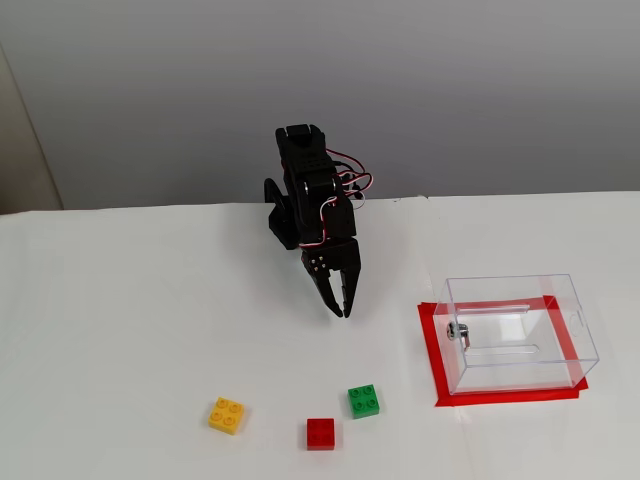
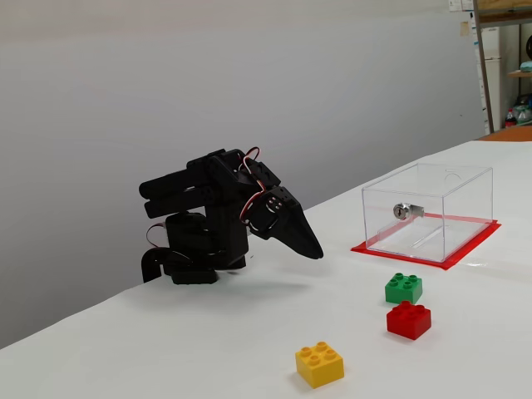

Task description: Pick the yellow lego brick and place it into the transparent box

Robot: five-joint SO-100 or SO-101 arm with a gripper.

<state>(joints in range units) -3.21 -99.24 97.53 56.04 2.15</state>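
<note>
Here, in a fixed view that looks down on the white table [image 1: 120,320], the black arm [image 1: 310,195] is folded over its base and its gripper [image 1: 343,308] points down toward the table with the jaws drawn together, grasping nothing. The yellow lego brick [image 1: 227,415] lies studs up on the table, well to the left of and nearer the camera than the gripper, untouched. To the right of the yellow brick sits a red brick [image 1: 320,433], and just beyond that, up and to the right, a green brick [image 1: 363,400]. The transparent box [image 1: 520,335] stands farther right of the yellow brick on a red tape rectangle [image 1: 435,355], with a small metal fitting [image 1: 458,331] on its left wall. In a fixed view from the side, the gripper [image 2: 314,252] hangs just above the table, closed and empty. The yellow brick [image 2: 319,363] lies nearest the camera, the red brick [image 2: 408,320] and green brick [image 2: 403,288] to its right, and the box [image 2: 428,212] beyond them with nothing inside.
</note>
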